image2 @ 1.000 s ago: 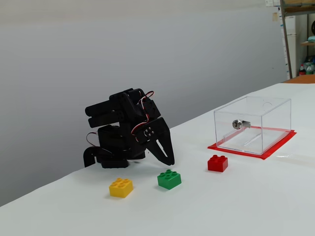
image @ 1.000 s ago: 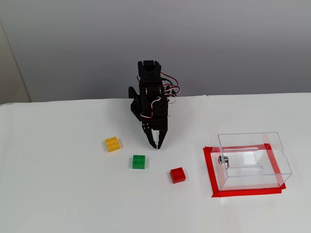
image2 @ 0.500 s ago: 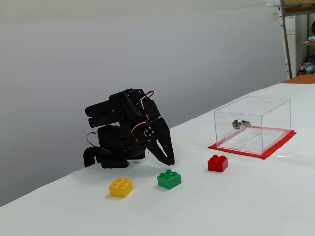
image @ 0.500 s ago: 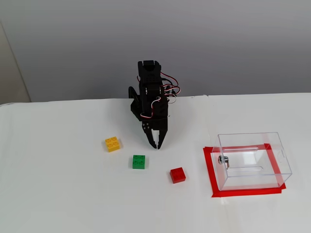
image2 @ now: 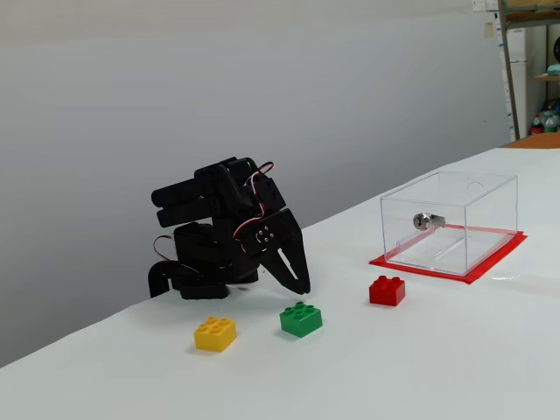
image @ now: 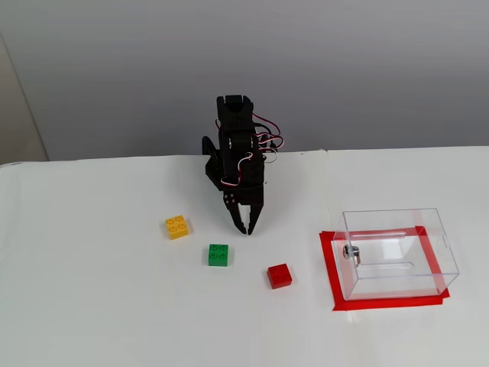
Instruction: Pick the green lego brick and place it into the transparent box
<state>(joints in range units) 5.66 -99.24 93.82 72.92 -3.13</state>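
Note:
The green lego brick [image: 218,254] [image2: 301,318] lies on the white table between a yellow brick and a red brick. The transparent box [image: 397,252] [image2: 451,221] stands on a red taped patch at the right, empty, with a small metal fitting on its left wall. My black gripper [image: 246,227] [image2: 302,287] hangs folded down in front of the arm's base, fingertips near the table, a short way behind and to the right of the green brick in a fixed view. Its jaws look closed together and hold nothing.
A yellow brick [image: 177,226] [image2: 215,333] lies left of the green one. A red brick [image: 280,275] [image2: 387,290] lies to its right, towards the box. The red tape [image: 334,279] frames the box's base. A grey wall stands behind the table.

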